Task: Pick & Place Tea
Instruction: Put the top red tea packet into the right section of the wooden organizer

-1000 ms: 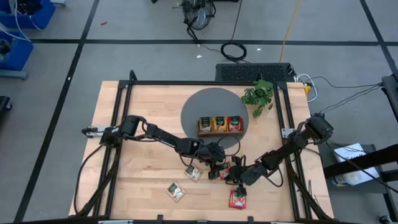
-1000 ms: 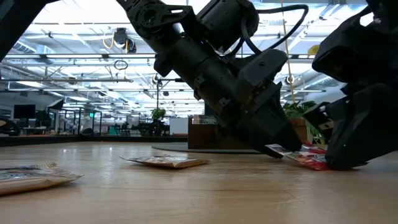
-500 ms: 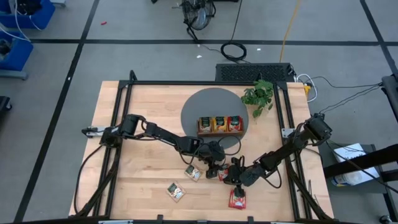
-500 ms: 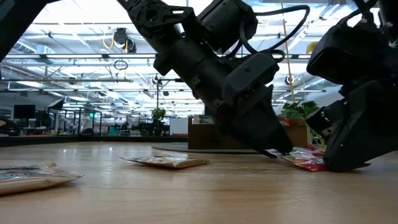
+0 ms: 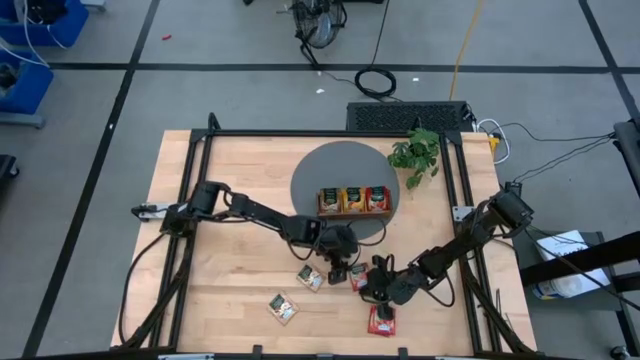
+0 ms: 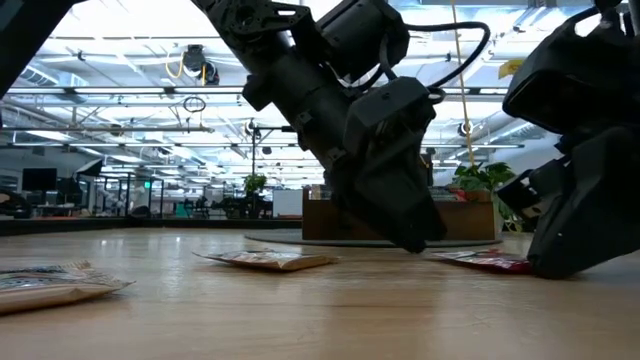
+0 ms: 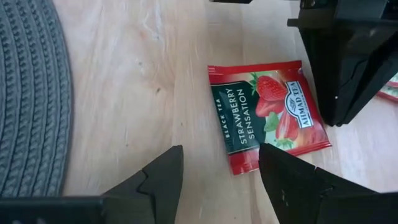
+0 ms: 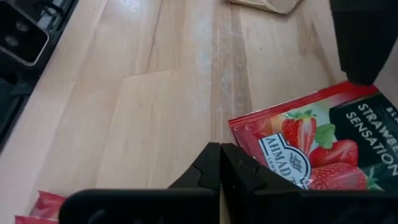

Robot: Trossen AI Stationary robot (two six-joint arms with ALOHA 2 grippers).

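Movement over the last second was small but telling: the left gripper (image 5: 343, 268) had drawn back a little toward the grey mat (image 5: 315, 175), and in the low view its tip had risen off the red strawberry sachet (image 7: 266, 114) it had been pressing against a second before. The sachet now lay flat on the table (image 5: 220, 290), in front of the wooden tray (image 5: 354, 212) and between the two grippers, and nothing gripped it. From the left wrist view the left jaws stood half open, with the sachet just ahead of them and bare wood between the fingers. The right gripper (image 5: 375, 287) was clenched shut on nothing; it rested at the far edge of the same sachet, and had moved down a little. To my eye the two arms had been nudging the packet into a better position, the right one acting as a stop, and the left had backed off to line up a fresh grasp. If so, the pick itself was still to come. Other tea lay loose nearby: two overlapping red sachets (image 5: 382, 320) toward the front edge, and two beige ones (image 5: 310, 278) (image 5: 283, 307) to the left. The tray already held packets in its compartments, so the job looked partly done, with several bags left to fetch.
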